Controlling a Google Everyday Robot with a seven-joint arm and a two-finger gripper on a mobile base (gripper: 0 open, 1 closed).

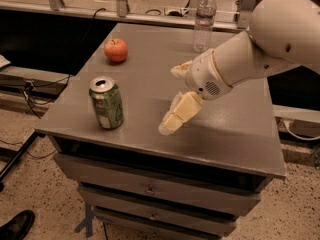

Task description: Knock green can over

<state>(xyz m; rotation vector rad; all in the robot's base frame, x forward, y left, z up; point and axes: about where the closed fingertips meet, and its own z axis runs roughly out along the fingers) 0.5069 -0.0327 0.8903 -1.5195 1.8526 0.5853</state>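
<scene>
Camera view shows the green can standing upright on the near left part of the grey table, close to the near edge, with its silver top and opening facing up. Its long axis is vertical, so it counts as not yet knocked over.

The gripper hangs low over the middle of the table, to the right of the can and about level with it from near to far. Bare tabletop lies between them, so they are apart and nothing is touching. The fingers look spread and empty: one pale finger slants down and to the left, its tip close to the surface and aimed roughly at the can's base, while the other shows only as a pale tip on the far side of the wrist. Nothing sits between them.

The relation that matters is plain. The can lies directly left of the gripper, so a sideways sweep to the left would meet its right wall. My judgement is that contact high on the body would tip it, while a push at the base might only slide it toward the left edge.

A red apple rests at the far left, well behind the can. A clear water bottle stands at the far edge, behind the arm. Both seem clear of a leftward path
</scene>
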